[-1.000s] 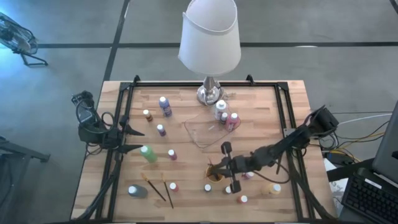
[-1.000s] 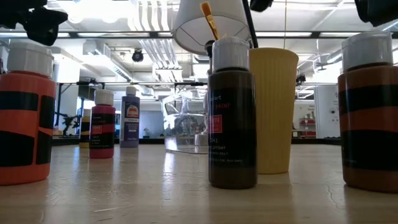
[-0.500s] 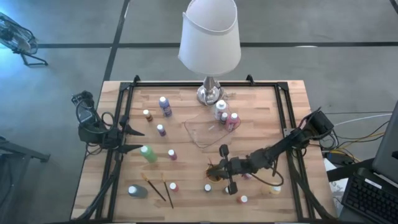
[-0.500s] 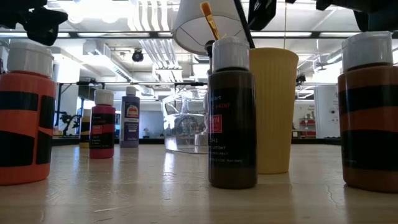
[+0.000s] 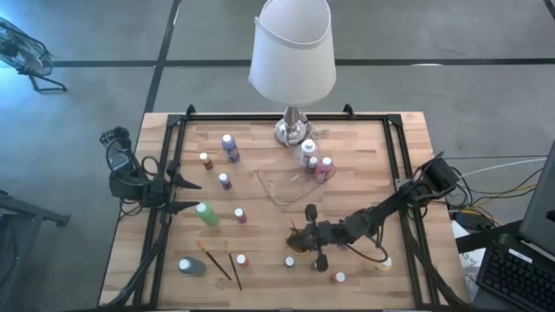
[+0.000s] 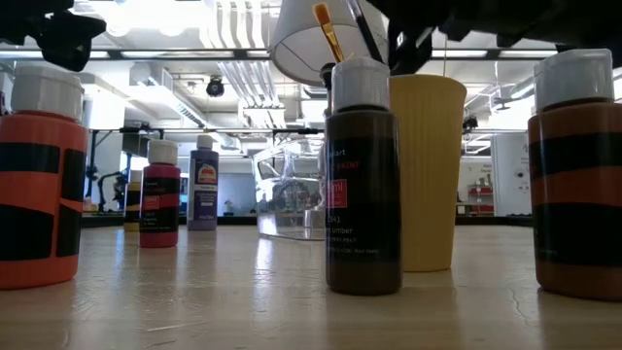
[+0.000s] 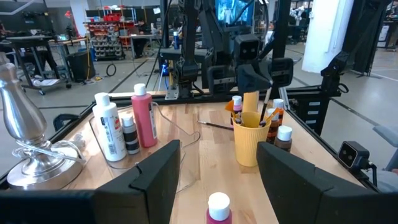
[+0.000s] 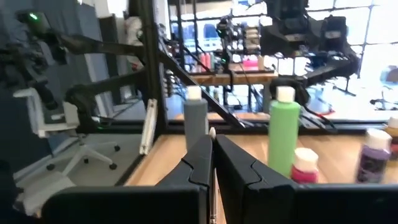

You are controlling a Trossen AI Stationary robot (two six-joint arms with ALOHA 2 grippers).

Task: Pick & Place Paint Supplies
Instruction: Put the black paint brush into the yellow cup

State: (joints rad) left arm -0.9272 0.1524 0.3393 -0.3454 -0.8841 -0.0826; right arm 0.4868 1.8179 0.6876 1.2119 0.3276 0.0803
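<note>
In the low view, the brown paint bottle [image 6: 362, 175] at centre carries a red-and-white label whose small print cannot be read. The purple bottle [image 6: 203, 184], at its nine o'clock, bears an equally illegible label.

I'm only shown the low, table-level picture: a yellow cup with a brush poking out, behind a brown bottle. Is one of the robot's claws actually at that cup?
Observer: Yes. From above, the right gripper is right at the yellow cup, with its arm reaching in from the table's right side.
Operator: Is it pinching something?
Observer: Its own wrist camera shows the two fingers shut. A brush is between them.
Operator: And the other claw?
Observer: The left gripper sits open at the table's left edge, next to a green bottle.
</note>
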